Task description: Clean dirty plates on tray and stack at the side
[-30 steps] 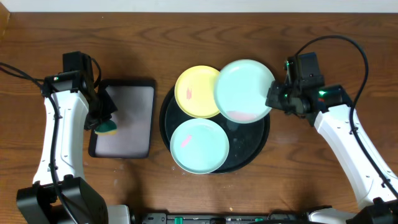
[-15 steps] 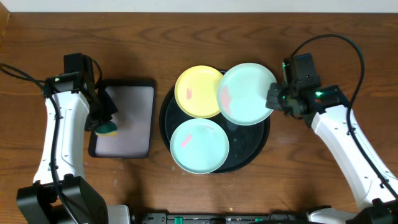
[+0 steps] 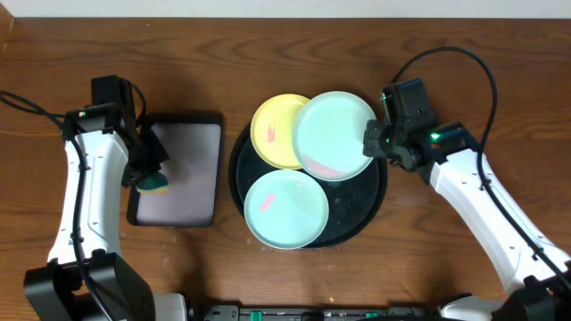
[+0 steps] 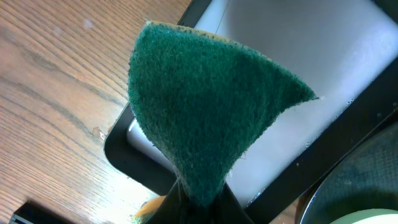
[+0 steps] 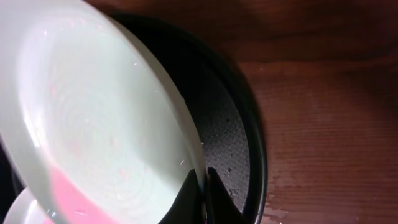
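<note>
Above the wood table (image 3: pixel 446 53), right fingers (image 5: pixel 219 200) pinch a mint plate (image 3: pixel 332 135); left fingers (image 4: pixel 233 211) clamp a sponge (image 4: pixel 205 106).

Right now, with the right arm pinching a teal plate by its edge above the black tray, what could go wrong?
1. The right fingers pinch only the rim of the lifted teal plate, so it might slip onto the round tray.
2. It overlaps the yellow plate; lowering it could knock that one.
3. Its pink smear is far from the sponge in the left fingers over the rectangular tray; bringing both arms together risks a collision.
</note>
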